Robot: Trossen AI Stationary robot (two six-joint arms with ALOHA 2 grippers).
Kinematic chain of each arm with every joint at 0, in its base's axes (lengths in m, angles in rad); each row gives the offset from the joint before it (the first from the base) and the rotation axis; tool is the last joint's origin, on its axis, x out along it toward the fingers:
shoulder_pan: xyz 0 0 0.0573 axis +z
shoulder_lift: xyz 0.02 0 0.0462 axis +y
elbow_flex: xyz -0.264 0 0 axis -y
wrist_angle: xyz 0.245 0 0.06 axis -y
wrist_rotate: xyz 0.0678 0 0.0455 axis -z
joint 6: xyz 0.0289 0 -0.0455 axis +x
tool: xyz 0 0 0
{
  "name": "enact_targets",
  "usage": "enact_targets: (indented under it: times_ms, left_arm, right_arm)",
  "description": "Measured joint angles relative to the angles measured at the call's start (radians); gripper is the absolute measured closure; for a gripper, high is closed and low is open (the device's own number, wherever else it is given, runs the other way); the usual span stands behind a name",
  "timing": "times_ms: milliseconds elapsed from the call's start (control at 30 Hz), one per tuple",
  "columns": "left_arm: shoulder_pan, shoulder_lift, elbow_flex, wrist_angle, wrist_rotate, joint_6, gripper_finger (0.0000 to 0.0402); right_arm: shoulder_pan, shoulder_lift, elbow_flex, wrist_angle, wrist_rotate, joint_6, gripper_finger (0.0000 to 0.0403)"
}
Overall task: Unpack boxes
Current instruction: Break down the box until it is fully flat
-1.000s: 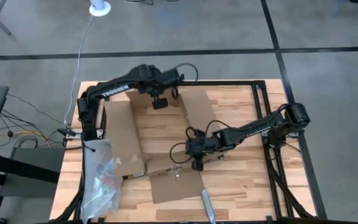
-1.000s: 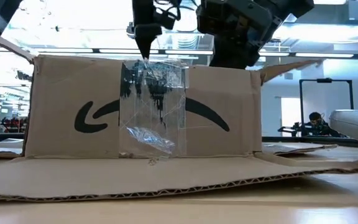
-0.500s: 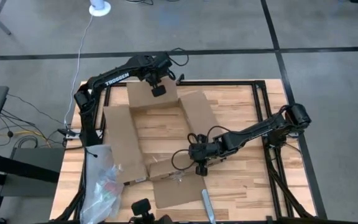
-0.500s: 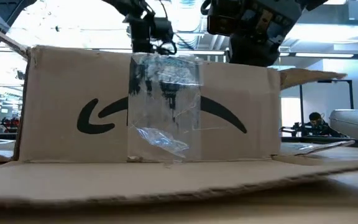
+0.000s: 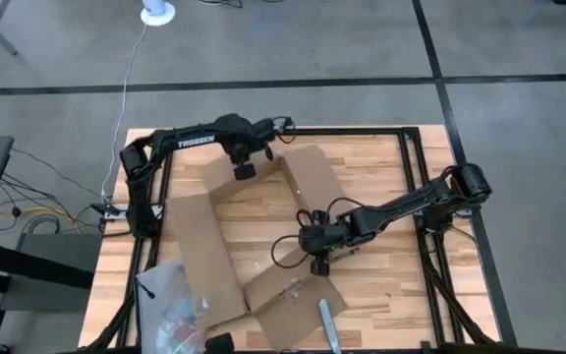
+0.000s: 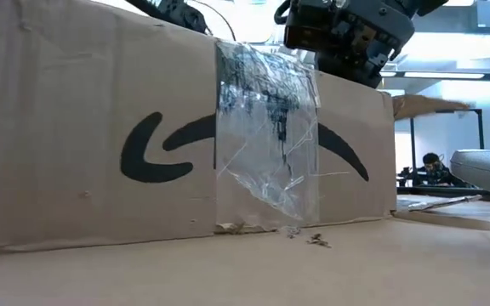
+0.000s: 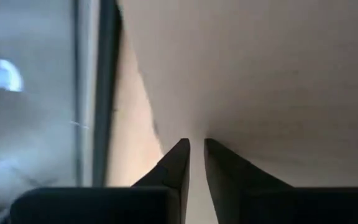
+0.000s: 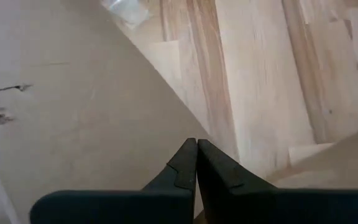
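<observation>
The brown cardboard box point(image 5: 204, 246) stands open on the wooden table with its flaps spread and its sides askew to the table's edges. In the low view its near wall point(image 6: 100, 153) fills the picture, showing the smile-arrow print and a torn clear tape strip point(image 6: 266, 127). My left gripper point(image 5: 245, 171) is at the box's far flap point(image 5: 222, 177), shut on it. My right gripper point(image 5: 319, 264) is shut just inside the near wall and shows above that wall point(image 6: 347, 38). My left gripper point(image 7: 195, 149) pinches the far flap's cardboard point(image 7: 194, 127) between its two fingers; a thin strip of cardboard shows in the narrow gap. The flap spreads out beyond the fingertips. My right gripper point(image 8: 196, 146) has its shut tips at the edge of a cardboard panel point(image 8: 104, 106); I cannot tell whether they touch.
A clear plastic bag point(image 5: 170, 310) with coloured contents lies at the near left corner against the box's left flap. A slim grey tool point(image 5: 328, 324) lies by the near edge. Black frame rails point(image 5: 411, 147) border the table. Bare wood shows on the right point(image 5: 381, 265).
The box has slid toward the table's near edge and turned about, so its near wall looms much larger in the low view. My left gripper went toward the far edge, then back toward the near edge with the far flap. The plastic bag has shifted toward the near edge.
</observation>
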Motion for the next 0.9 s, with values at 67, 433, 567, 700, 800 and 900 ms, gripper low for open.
enact_targets:
  times_ms: [67, 433, 567, 700, 800, 900]
  left_arm:
    - [-0.01, -0.002, 0.054, -0.02, -0.019, 0.005, 0.0363]
    - [-0.017, -0.005, 0.409, -0.037, -0.037, 0.004, 0.0362]
    - [-0.06, -0.005, 0.563, -0.143, 0.007, -0.066, 0.0362]
    - [-0.133, -0.005, 0.687, -0.266, 0.105, -0.149, 0.0362]
    - [-0.229, -0.007, 0.76, -0.335, 0.153, -0.205, 0.0362]
    - [-0.356, -0.045, 0.746, -0.33, 0.173, -0.279, 0.0362]
  right_arm:
    - [-0.011, -0.025, 0.003, -0.005, 0.0, -0.025, 0.0402]
    - [-0.101, -0.169, 0.005, -0.122, -0.024, -0.048, 0.0402]
    - [-0.027, -0.272, 0.002, -0.205, -0.22, -0.028, 0.0402]
    - [0.153, -0.331, -0.026, -0.24, -0.291, -0.016, 0.0402]
    - [0.268, -0.323, -0.035, -0.205, -0.291, 0.045, 0.0402]
    - [0.335, -0.287, -0.035, -0.153, -0.285, 0.085, 0.04]
